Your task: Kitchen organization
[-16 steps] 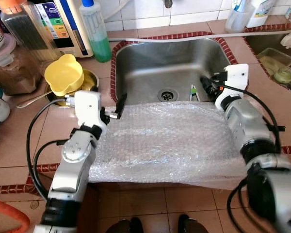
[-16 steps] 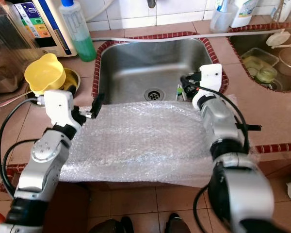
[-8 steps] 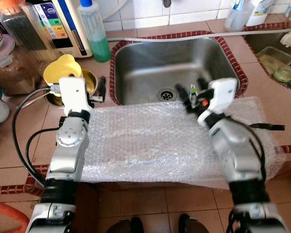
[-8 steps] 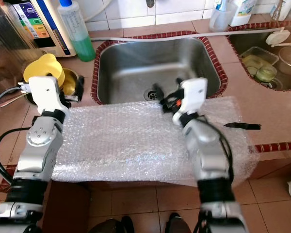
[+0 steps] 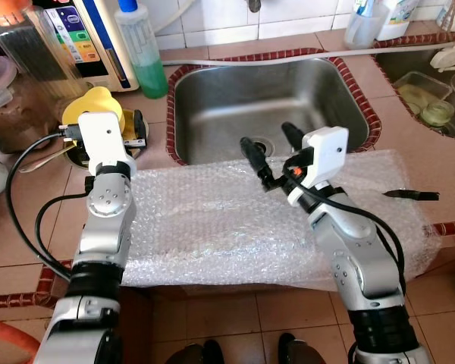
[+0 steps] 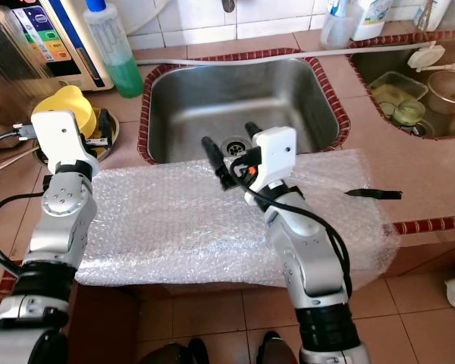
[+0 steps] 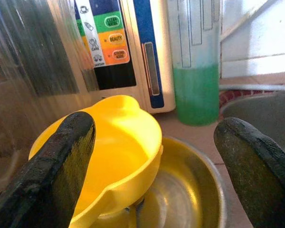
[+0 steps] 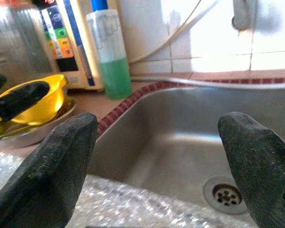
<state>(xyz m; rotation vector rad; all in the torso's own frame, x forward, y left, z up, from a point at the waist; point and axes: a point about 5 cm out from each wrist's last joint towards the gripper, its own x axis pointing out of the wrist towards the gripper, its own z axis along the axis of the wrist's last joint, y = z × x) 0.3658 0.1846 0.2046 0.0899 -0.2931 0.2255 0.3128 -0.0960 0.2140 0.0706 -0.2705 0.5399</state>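
Your robot faces a tiled counter (image 5: 30, 220) w/ a steel sink (image 5: 212, 114) set in it. A sheet of bubble wrap (image 5: 212, 220) lies flat across the counter's front edge, its far edge overlapping the sink's near rim. Both end effectors are spread & holding nothing. The left end effector (image 5: 136, 129) hovers just beside a yellow bowl (image 5: 91, 106) nested in a metal bowl (image 7: 190, 190), left of the sink, off the wrap. The right end effector (image 5: 269, 148) hangs above the wrap's far edge, near the drain. A green soap bottle (image 5: 140, 45) stands behind the bowls; a dark strip (image 5: 411, 195) lies on the wrap's right end. Judged step: wrap is laid out, item not yet fetched. Next move probably calls for closing your left fingers on the yellow bowl's rim, w/o dragging the metal bowl, then setting it mid-sheet.
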